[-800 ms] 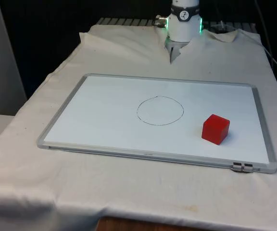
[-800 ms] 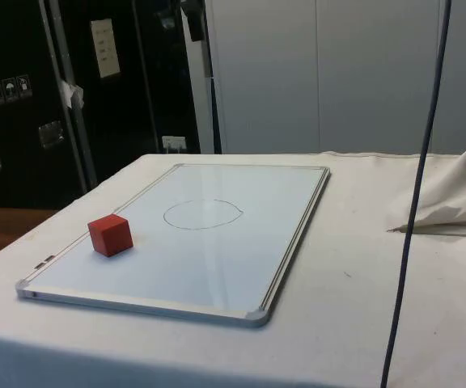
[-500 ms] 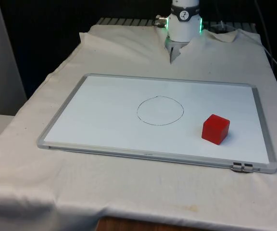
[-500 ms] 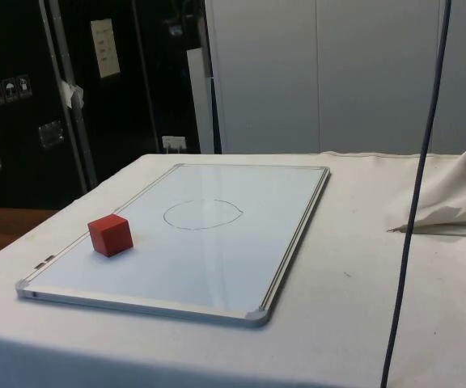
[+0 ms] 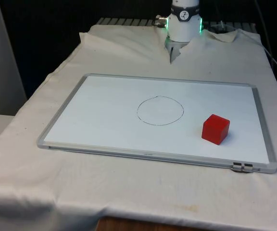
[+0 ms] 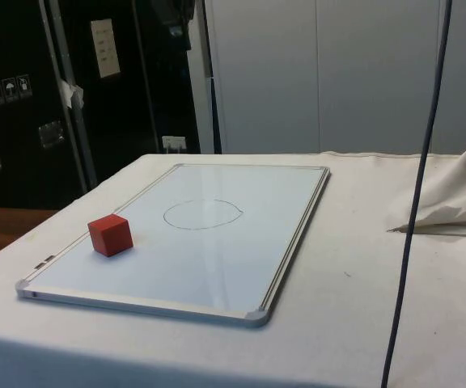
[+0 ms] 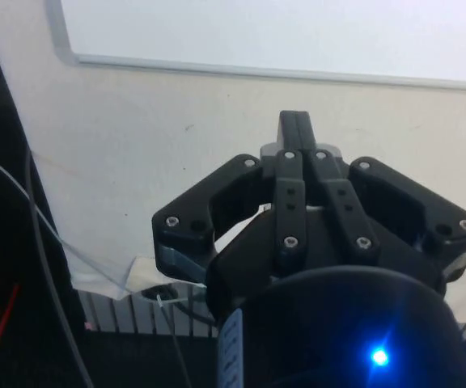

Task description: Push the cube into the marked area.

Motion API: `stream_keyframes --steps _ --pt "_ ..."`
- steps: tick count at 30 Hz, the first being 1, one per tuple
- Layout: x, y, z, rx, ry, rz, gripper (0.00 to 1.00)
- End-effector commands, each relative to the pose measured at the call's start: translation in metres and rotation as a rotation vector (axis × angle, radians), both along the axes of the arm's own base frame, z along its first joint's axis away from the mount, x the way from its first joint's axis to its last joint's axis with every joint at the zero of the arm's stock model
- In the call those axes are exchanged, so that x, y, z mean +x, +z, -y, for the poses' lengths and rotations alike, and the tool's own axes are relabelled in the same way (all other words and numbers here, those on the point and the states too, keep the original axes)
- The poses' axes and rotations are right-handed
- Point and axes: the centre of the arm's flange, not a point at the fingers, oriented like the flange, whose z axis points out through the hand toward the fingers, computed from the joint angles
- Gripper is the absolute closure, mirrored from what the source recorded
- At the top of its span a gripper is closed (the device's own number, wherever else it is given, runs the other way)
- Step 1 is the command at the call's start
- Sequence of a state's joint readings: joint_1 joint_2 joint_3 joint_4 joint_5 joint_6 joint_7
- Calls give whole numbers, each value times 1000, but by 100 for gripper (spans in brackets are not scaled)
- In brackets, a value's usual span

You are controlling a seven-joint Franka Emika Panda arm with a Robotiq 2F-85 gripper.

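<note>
So the red cube (image 5: 215, 129) was sitting on the whiteboard (image 5: 105, 110), toward the near edge and off on the front view's right. The drawn circle (image 5: 160, 110) was about in the middle of the board, and the cube was clearly outside it, apart from the line, with a strip of bare board between them. From the side view the cube (image 6: 110, 234) was near the board's close corner, circle (image 6: 202, 214) farther in.

The gripper (image 7: 295, 129) was hanging over the white cloth (image 5: 129, 48) at the far end of the table, past the board's far edge, well apart from the cube. In the wrist view its two fingers were pressed flat together, no gap between them, and nothing was caught in there. Below the tips was just cloth, with the board's silver frame (image 7: 257, 71) a bit beyond.

The board lay flat on the cloth. A dark cable (image 6: 415, 210) hung down in front of the side view.
</note>
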State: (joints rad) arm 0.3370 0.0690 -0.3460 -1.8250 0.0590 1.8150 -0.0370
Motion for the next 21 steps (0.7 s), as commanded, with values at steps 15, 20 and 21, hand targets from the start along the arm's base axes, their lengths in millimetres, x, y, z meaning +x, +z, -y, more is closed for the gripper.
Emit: stream_keyframes --steps 15,20,21 --pt "8 -3 -29 52 -18 94 100" --pt "8 -11 -42 53 -15 100 100" --pt "9 -17 -51 53 -13 102 100"
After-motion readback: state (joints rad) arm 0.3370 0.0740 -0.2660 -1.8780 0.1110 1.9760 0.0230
